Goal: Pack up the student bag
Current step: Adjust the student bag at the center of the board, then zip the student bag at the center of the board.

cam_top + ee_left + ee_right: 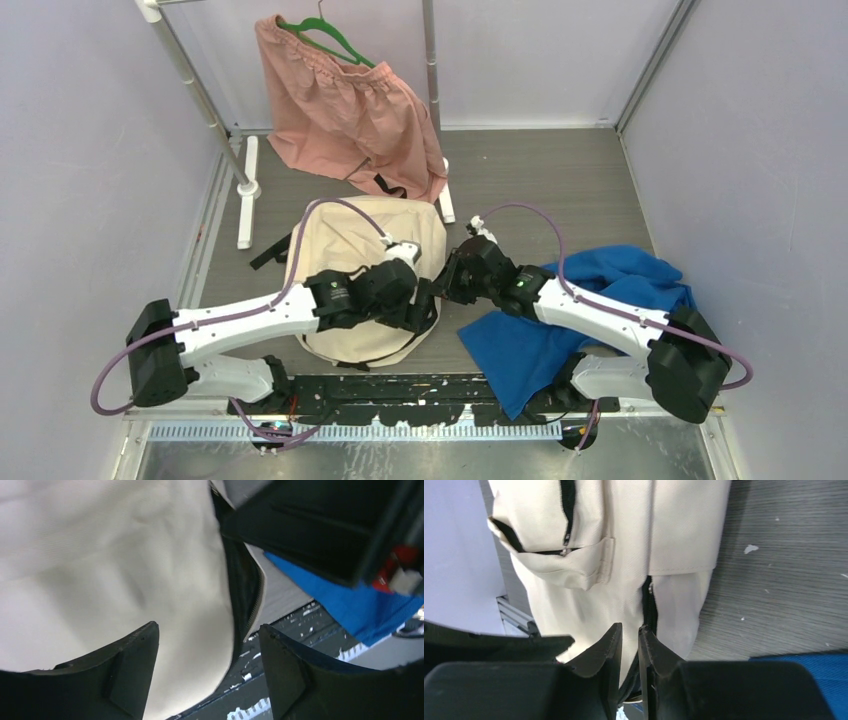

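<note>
**A:** Where is the student bag (350,245)?

**B:** It lies flat at the centre of the table (560,180). Its long axis runs from 12 to 6 o'clock as I face it from behind the arms. The blue cloth (600,290) lies at its 3 o'clock, and the pink garment (350,120) hangs at its 12 o'clock.

**A:** Where are the grippers?

**B:** Both are at the bag's 4 o'clock edge, almost touching each other. The left arm reaches across the bag from 8 o'clock. The right arm comes in from 3 o'clock, over the cloth.

**A:** What is the state of the fingers?

**B:** The left gripper (207,627) is released. Its fingers are spread wide and grasp nothing. The cream fabric and the black zipper (255,600) lie just beyond the tips, towards 12 o'clock in its own view. The right gripper (629,626) is drawn nearly together. The zipper seam runs straight down into the narrow slot between its fingers, but it is not yet pinching the bag's edge.

**A:** What does the next move depend on?

**B:** It depends on the zipper line. The line runs lengthwise along the side edge, parallel to the bag's long axis. The right gripper is directly on it. The left gripper is just beside it, on the bag side. The likely step is to part that seam and open the bag.
</note>
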